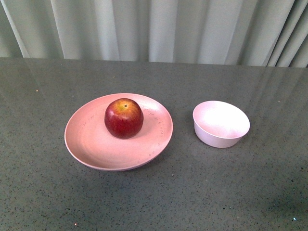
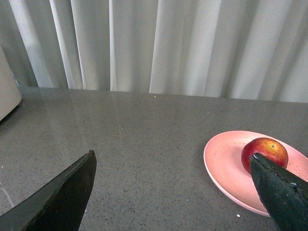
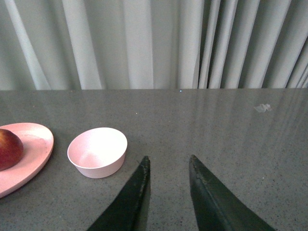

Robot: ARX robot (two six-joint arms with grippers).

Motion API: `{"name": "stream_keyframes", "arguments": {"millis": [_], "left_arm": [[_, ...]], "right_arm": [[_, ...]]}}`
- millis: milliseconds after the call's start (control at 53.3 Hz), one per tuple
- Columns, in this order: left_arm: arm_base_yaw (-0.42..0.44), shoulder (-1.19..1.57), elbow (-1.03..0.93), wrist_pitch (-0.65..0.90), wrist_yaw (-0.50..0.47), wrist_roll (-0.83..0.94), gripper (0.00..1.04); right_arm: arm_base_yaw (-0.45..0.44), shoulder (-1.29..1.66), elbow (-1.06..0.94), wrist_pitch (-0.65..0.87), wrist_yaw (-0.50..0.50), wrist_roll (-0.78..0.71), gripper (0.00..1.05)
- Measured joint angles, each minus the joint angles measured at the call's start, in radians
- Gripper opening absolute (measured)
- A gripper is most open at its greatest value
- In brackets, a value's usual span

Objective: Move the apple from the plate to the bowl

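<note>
**Apple on plate, nothing grasped yet**

Apple [image 1: 123, 118] sat stem dimple up, a little behind the middle of the pink plate [image 1: 91, 144]; the shallow dip likely kept it from rolling. Bowl [image 1: 221, 124] stood empty on the desk [image 1: 192, 192], beside the plate on the robot's right, not touching it. Left gripper [image 2: 173, 161] was spread wide and empty, with the apple showing past one finger, probably sized for the grab. Right gripper [image 3: 169, 166] showed a narrow gap, empty, near the bowl.
</note>
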Motion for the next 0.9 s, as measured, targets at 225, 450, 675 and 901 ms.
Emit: {"name": "stream_keyframes", "arguments": {"millis": [225, 450, 675, 901], "left_arm": [[0.0, 0.0, 0.0, 0.0, 0.0, 0.0, 0.96], [0.047, 0.215, 0.082, -0.118, 0.329, -0.132, 0.96], [-0.088, 0.658, 0.184, 0.206, 0.263, -0.197, 0.96], [-0.233, 1.174, 0.372, 0.475, 0.189, -0.196, 0.96]], "right_arm": [[0.0, 0.0, 0.0, 0.0, 0.0, 0.0, 0.73], [0.0, -0.001, 0.0, 0.0, -0.002, 0.0, 0.95], [0.0, -0.001, 0.0, 0.0, 0.0, 0.0, 0.96], [0.0, -0.002, 0.0, 0.0, 0.0, 0.0, 0.96]]}}
